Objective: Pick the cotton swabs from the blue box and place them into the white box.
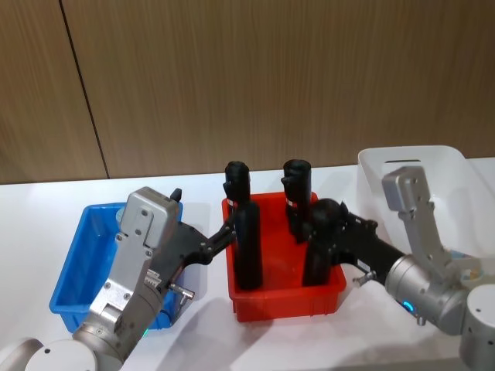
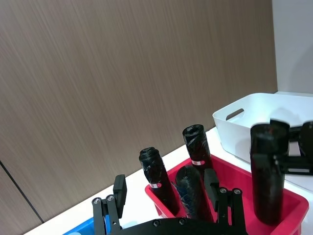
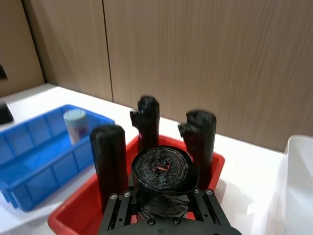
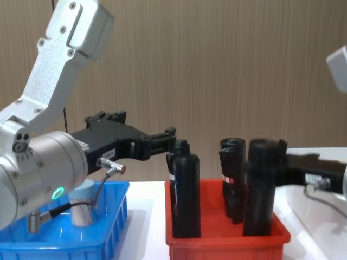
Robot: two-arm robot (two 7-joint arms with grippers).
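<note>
A cotton swabs jar with a light blue lid stands in the blue box; the chest view shows the jar behind my left arm. My left gripper hangs open over the gap between the blue box and the red bin, its fingers framing the nearest black roll. My right gripper is shut on a black roll over the red bin's right side. The white box sits at the far right.
The red bin stands between the two boxes and holds several tall black rolls. A wooden wall runs behind the white table. The right arm's elbow lies over the white box's near side.
</note>
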